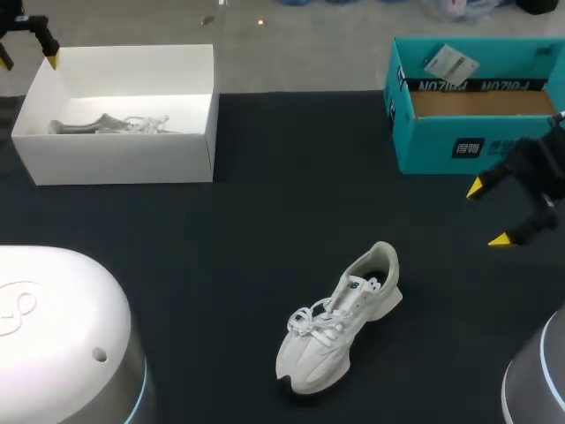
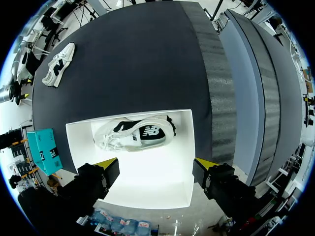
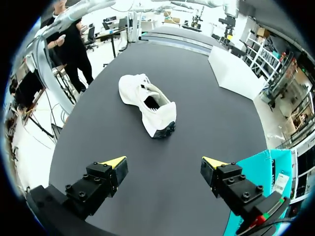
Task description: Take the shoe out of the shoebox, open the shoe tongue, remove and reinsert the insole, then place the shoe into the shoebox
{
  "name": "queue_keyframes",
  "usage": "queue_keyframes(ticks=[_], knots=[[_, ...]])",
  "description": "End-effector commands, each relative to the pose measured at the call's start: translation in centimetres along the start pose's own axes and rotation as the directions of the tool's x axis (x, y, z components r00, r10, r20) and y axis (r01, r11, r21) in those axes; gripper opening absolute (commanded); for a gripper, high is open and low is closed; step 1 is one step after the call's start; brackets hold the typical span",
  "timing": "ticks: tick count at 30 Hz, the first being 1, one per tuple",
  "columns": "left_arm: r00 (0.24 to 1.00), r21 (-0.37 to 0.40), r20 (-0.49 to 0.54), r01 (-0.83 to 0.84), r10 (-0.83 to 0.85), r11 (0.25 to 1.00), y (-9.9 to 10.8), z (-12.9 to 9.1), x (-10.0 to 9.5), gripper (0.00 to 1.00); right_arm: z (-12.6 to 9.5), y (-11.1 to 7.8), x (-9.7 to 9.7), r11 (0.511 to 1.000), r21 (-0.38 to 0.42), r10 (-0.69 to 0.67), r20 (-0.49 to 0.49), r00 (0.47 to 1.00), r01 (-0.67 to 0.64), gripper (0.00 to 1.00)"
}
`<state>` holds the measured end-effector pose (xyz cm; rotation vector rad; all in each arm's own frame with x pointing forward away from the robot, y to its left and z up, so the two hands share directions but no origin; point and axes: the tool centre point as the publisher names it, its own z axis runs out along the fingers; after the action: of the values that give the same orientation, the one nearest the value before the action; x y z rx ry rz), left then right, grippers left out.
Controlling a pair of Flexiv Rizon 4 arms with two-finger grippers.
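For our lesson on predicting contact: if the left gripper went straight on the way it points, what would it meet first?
Likely the white shoe in the white box, or the box floor beside it; depth is unclear.

Robotics lab: left arm (image 1: 53, 327) and right arm (image 1: 540, 177) flank a black table (image 1: 265, 230).

We list one white laced shoe (image 1: 340, 322), upright on the bench, and one open white shoebox (image 1: 124, 161) holding a second shoe (image 1: 106, 125) on its side.
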<state>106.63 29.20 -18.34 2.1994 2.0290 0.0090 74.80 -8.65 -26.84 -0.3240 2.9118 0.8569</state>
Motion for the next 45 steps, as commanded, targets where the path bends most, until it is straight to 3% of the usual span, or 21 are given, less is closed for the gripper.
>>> queue_keyframes(ticks=[1, 6, 12, 16, 22, 45], knots=[[1.0, 0.001, -0.001, -0.001, 0.001, 1.0, 0.0, -0.1, 0.0, 1.0, 0.5, -1.9, 1.7, 0.976, -0.206, -0.059, 0.069, 0.996, 0.072, 1.0], [1.0, 0.001, -0.001, -0.001, 0.001, 1.0, 0.0, -0.1, 0.0, 1.0, 0.8, -2.7, 2.2, 0.975, -0.22, -0.002, 0.069, 0.998, 0.017, 1.0], [1.0, 0.001, -0.001, -0.001, 0.001, 1.0, 0.0, -0.1, 0.0, 1.0, 0.3, -3.0, 2.5, 0.987, -0.158, 0.034, 0.106, 0.994, -0.017, 1.0], [1.0, 0.001, -0.001, -0.001, 0.001, 1.0, 0.0, -0.1, 0.0, 1.0, -0.4, -3.4, 2.8, 0.986, -0.131, 0.128, 0.17, 0.977, -0.106, 1.0], [1.0, 0.001, -0.001, -0.001, 0.001, 1.0, 0.0, -0.1, 0.0, 1.0, -1.0, -3.9, 3.2, 0.961, -0.201, 0.232, 0.222, 0.947, -0.188, 1.0], [1.0, 0.001, -0.001, -0.001, 0.001, 1.0, 0.0, -0.1, 0.0, 1.0, 0.5, -3.5, 4.0, 0.957, -0.193, 0.256, 0.207, 0.944, -0.217, 1.0]])
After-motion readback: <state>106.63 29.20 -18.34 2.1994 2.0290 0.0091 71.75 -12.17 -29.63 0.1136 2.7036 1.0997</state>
